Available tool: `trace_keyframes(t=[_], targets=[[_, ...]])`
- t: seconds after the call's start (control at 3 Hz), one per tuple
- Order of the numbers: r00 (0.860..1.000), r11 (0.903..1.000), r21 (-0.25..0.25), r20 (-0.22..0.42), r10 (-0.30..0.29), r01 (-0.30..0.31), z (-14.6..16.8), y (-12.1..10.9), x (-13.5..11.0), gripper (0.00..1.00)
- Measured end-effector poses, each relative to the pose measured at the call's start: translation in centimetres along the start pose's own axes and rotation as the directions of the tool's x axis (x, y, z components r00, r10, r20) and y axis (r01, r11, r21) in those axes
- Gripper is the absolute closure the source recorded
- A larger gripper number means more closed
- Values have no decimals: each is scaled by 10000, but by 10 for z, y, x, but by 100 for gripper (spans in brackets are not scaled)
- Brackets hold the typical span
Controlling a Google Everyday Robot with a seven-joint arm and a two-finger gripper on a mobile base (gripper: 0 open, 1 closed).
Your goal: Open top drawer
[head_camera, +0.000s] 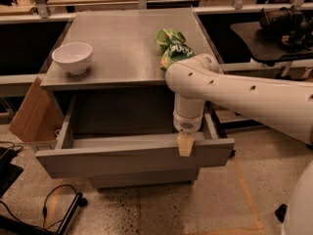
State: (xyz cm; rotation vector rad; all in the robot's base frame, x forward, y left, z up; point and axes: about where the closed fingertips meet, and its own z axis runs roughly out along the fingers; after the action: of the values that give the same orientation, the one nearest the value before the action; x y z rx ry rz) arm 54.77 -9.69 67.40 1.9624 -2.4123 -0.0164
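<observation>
The top drawer (122, 161) is a wide shallow grey drawer, pulled far out of the cabinet toward me, its grey box interior showing. My gripper (186, 145) hangs straight down from the white arm (234, 89) at the right part of the drawer's front panel. A pale fingertip (185, 146) sits over the top edge of the panel. A lower grey drawer front (142, 178) shows below, closed.
On the cabinet top (127, 43) stand a white bowl (72, 57) at the left and a green chip bag (172, 49) at the right. A cardboard box (30, 114) leans left of the cabinet. Black cables (54, 204) lie on the floor. A dark table (274, 35) stands at the right.
</observation>
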Motion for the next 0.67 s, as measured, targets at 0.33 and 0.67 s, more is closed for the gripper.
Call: trace_keyframes(t=[0.33,0.67], targets=[[10000,10000,-18,-13,-2,2,1,0,0,62],[10000,10000,-43,-31,-5,5,3,1,1,32]])
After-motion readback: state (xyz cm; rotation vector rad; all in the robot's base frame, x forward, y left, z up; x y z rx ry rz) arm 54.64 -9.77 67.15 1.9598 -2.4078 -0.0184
